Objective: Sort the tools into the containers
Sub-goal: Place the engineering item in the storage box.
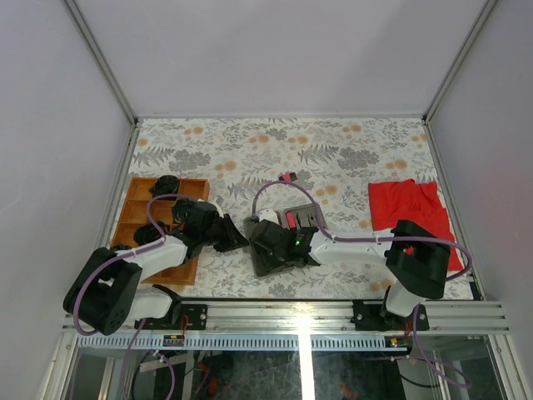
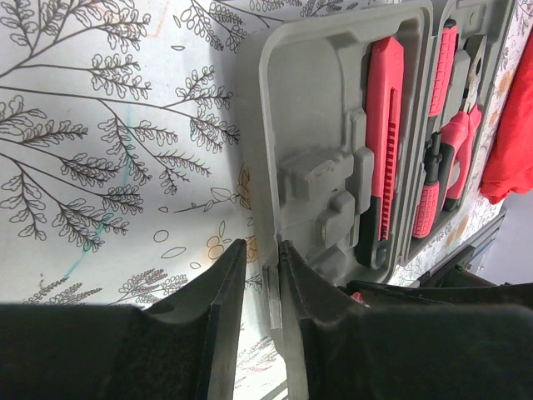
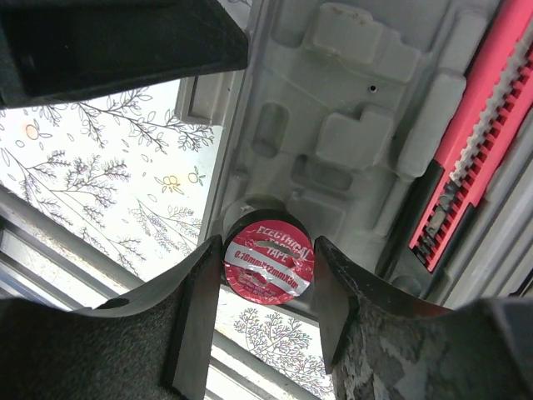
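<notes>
L gripper [image 2: 260,250] is pinched on edge tab of grey case [image 2: 333,125]. Red tape roll [image 3: 268,265] is clamped betw. R gripper [image 3: 266,250] fingers, over case's corner recess. Knife [image 2: 383,142], pliers [image 2: 462,142] are seated in case.

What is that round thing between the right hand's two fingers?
A red-labelled roll of electrical tape, touching both fingers of the right hand, at the edge of the grey case. The right wrist view shows it.
</notes>
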Robot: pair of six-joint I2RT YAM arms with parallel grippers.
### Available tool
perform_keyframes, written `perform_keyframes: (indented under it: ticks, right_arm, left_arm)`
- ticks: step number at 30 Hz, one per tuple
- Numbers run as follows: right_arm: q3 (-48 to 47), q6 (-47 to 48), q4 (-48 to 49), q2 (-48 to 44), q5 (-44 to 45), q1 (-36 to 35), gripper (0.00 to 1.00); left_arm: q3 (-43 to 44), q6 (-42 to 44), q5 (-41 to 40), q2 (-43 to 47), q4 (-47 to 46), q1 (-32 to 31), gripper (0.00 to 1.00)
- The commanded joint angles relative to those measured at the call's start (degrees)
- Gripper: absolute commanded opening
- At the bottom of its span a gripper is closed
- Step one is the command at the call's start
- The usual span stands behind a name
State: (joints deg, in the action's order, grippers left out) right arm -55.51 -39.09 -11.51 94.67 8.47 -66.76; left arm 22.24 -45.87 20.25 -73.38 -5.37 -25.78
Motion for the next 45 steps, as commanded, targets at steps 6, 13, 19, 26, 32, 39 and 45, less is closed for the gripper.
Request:
perform_keyframes:
  ticks: [6, 13, 19, 26, 32, 39, 45]
  right_arm:
    - [-3.38, 0.22, -0.66, 3.63, -0.43, -1.42, 0.43]
    - [-3.56, 0.32, -1.71, 3.93, 0.23, -1.62, 0.62]
    - [-4.46, 0.58, -4.03, 3.32, 2.78, -1.62, 0.68]
    - [-3.99, 0.60, -3.01, 0.83, 3.70, -1.66, 0.64]
    - [-3.14, -0.34, -3.06, -1.97, 6.24, -1.62, 0.45]
    - [-3.86, -1.12, -4.60, -2.31, 8.42, -1.60, 0.35]
    - [-4.37, -0.78, -5.38, -0.97, 6.75, -1.61, 0.28]
  left_arm:
    - [-0.19, -0.41, 0.25, -1.03, -1.37, -0.24, 0.20]
    - [-0.01, -0.31, 0.31, -1.62, -1.39, -0.24, 0.21]
    - [0.26, -0.34, 0.38, -1.98, -1.49, -0.24, 0.21]
    - [0.17, -0.43, 0.40, -1.91, -1.35, -0.24, 0.20]
    - [0.44, -0.38, 0.47, -2.23, -1.34, -0.19, 0.20]
    - [0.73, -0.28, 0.58, -2.69, -1.37, -0.24, 0.20]
    - [1.06, -0.19, 0.67, -3.05, -1.19, -0.28, 0.20]
